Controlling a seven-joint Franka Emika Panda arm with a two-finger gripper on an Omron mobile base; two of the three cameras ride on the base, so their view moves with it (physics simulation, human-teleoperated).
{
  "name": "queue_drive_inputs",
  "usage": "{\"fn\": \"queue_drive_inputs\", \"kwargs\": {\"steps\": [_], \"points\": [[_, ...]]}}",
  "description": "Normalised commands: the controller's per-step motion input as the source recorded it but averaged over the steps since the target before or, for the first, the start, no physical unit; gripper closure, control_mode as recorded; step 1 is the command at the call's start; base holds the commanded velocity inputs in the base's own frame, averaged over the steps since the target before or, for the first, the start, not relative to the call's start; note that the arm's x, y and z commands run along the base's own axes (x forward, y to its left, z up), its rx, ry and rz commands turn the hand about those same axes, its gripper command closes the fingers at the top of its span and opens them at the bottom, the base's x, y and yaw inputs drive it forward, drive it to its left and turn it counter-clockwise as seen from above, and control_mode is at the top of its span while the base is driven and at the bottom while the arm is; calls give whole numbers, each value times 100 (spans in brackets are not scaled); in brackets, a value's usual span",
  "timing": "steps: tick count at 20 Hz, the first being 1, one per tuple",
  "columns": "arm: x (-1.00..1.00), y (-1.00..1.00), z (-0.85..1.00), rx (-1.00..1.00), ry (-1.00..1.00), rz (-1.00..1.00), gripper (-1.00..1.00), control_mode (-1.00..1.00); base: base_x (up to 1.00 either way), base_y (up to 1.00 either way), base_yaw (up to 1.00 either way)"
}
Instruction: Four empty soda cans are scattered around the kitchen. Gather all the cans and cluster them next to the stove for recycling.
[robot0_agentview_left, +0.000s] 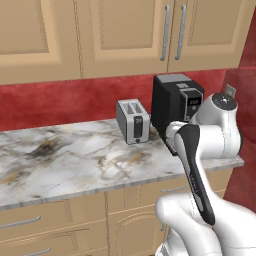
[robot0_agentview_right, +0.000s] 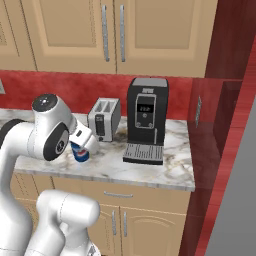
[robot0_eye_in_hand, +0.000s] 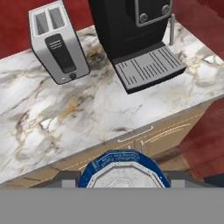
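Hand (robot0_agentview_right: 82, 149): clamped on the blue soda can, fingers snug on either side of it; carried in the air, clear of the counter.
Blue soda can (robot0_eye_in_hand: 124, 169): upright in the grip, silver top facing the hand camera, blue rim around it; in the right base view its blue body with a white band shows just below the wrist (robot0_agentview_right: 80, 155).
Position: can hangs over the counter's front edge, in front of the cabinet doors.
Counter (robot0_agentview_left: 75, 160): marble; toaster (robot0_agentview_left: 133, 121) and black coffee machine (robot0_agentview_left: 172, 102) stand side by side at the back, well apart from the can.
Stove: none among the things around the arm here.
Progress: one can picked up, not yet delivered. Judged early to mid-task; carrying it to the stove comes next. The red cans' whereabouts cannot be told.
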Motion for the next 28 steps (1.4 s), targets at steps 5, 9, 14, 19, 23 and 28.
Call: {"fn": "queue_drive_inputs", "kwargs": {"steps": [5, 9, 14, 19, 23, 28], "points": [[0, 0, 3, 0, 0, -2, 100, 100, 0, 0, 0], [0, 0, 0, 0, 0, 0, 100, 100, -19, 3, 0], [0, 0, 0, 0, 0, 0, 100, 100, -36, 2, 0], [0, 0, 0, 0, 0, 0, 100, 100, -25, 8, 0], [0, 0, 0, 0, 0, 0, 100, 100, -1, 33, -2], [0, 0, 0, 0, 0, 0, 100, 100, 0, 47, -3]]}}
